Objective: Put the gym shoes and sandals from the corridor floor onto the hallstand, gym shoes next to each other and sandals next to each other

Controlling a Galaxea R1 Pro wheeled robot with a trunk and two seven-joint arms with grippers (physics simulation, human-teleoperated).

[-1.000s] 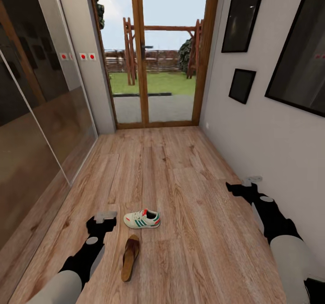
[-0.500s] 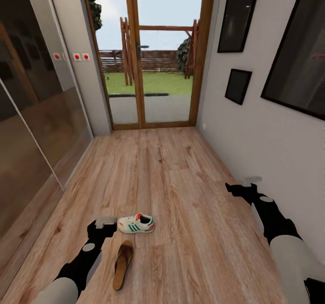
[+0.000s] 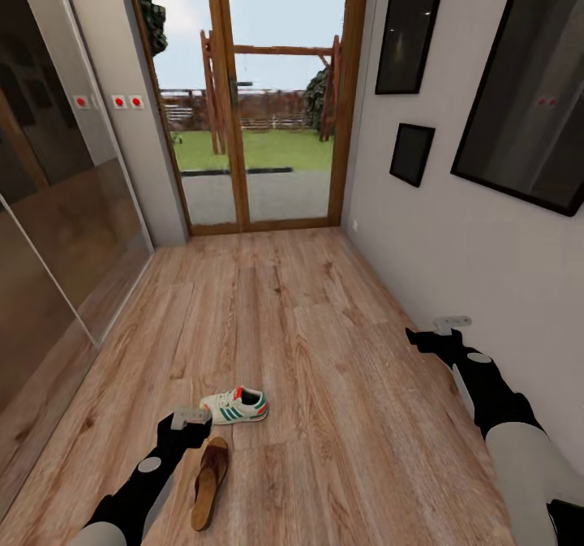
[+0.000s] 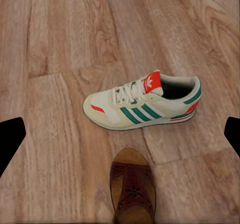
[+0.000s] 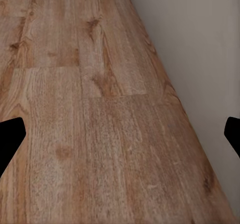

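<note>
One gym shoe [image 3: 234,406] and one sandal [image 3: 209,481] on the corridor floor [image 3: 324,351], lower left of the head view. Shoe lies crosswise, toe toward the frame's left, red heel tab to the right. Sandal's long axis runs near-upright in frame, slightly tilted, its far end just below the shoe, not touching. Left tool [image 3: 191,416] just beside the shoe's toe, fingers [image 4: 10,139] spread wide. Right tool [image 3: 451,321] low near the right wall, fingers [image 5: 10,136] spread wide, holding nothing.

gym shoe [image 3: 234,406] on corridor floor [image 3: 324,343], sandal [image 3: 208,481] nearer
</note>
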